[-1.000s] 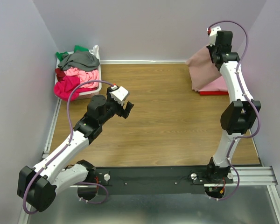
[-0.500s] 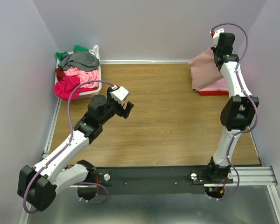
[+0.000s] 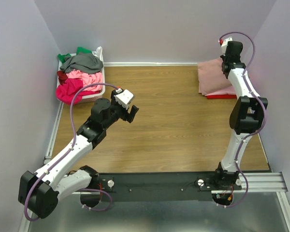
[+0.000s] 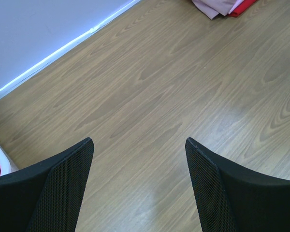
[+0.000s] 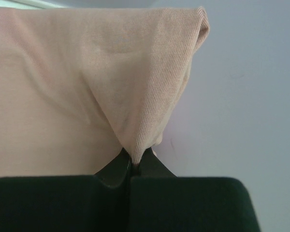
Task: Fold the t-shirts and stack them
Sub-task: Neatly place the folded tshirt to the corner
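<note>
A dusty-pink t-shirt [image 3: 212,76] lies folded at the table's far right, on top of a red t-shirt [image 3: 221,96]. My right gripper [image 3: 226,67] is over its back right edge. In the right wrist view this gripper [image 5: 134,165] is shut on a pinch of the dusty-pink cloth [image 5: 77,92], which spreads upward from the jaws. My left gripper [image 3: 132,113] hovers open above the left middle of the table. In the left wrist view its fingertips [image 4: 87,150] stand wide apart with only bare wood between them. More t-shirts are heaped in the bin: grey [image 3: 82,61], green [image 3: 82,50], bright pink [image 3: 85,77].
A white bin [image 3: 100,90] stands in the far left corner with cloth hanging over its front. Purple walls close the table on three sides. The stack's corner [image 4: 217,6] shows at the top of the left wrist view.
My right arm has moved to the right and lowered the dusty-pink t-shirt, which hung slanted before and now lies flatter on the red one. The left arm has not moved.
</note>
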You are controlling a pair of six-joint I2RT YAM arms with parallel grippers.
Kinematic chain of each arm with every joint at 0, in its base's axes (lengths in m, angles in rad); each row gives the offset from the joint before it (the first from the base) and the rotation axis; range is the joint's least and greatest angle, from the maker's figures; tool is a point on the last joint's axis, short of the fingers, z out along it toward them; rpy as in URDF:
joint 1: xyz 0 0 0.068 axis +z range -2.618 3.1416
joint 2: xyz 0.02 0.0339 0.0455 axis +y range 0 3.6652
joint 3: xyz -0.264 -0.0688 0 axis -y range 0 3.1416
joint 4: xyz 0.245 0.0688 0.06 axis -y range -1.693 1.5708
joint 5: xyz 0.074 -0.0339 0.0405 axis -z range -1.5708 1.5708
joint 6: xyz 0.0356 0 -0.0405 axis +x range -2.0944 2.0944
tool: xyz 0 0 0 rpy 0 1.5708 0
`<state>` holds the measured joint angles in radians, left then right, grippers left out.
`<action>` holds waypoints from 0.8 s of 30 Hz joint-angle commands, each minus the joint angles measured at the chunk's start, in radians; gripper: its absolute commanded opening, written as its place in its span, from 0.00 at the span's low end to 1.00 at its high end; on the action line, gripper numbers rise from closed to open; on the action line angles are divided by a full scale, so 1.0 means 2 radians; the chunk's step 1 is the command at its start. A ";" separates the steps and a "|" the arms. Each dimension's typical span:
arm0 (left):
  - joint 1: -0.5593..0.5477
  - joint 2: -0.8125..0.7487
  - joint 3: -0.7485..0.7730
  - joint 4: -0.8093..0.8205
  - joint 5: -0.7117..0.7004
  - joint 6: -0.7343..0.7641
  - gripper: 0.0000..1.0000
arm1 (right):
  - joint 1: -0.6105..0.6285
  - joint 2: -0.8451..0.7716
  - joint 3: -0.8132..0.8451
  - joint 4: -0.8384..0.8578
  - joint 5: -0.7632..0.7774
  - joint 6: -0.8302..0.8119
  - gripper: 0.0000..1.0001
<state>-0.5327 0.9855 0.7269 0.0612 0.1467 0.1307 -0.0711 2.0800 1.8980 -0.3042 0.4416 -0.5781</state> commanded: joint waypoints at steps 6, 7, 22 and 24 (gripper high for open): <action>-0.004 0.004 -0.008 0.008 0.012 0.005 0.84 | -0.024 0.025 -0.027 0.069 0.040 -0.025 0.07; -0.004 0.003 -0.008 0.008 0.011 0.004 0.84 | -0.025 0.028 -0.028 0.072 0.040 -0.026 0.10; -0.006 0.007 -0.007 0.008 0.006 0.004 0.84 | -0.030 0.006 -0.048 0.148 0.062 -0.022 0.74; -0.006 0.007 -0.006 0.006 0.005 0.005 0.84 | -0.030 -0.028 -0.068 0.128 0.013 -0.005 0.79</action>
<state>-0.5385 0.9947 0.7269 0.0616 0.1467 0.1310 -0.1257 2.1551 1.8133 -0.0540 0.5751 -0.6502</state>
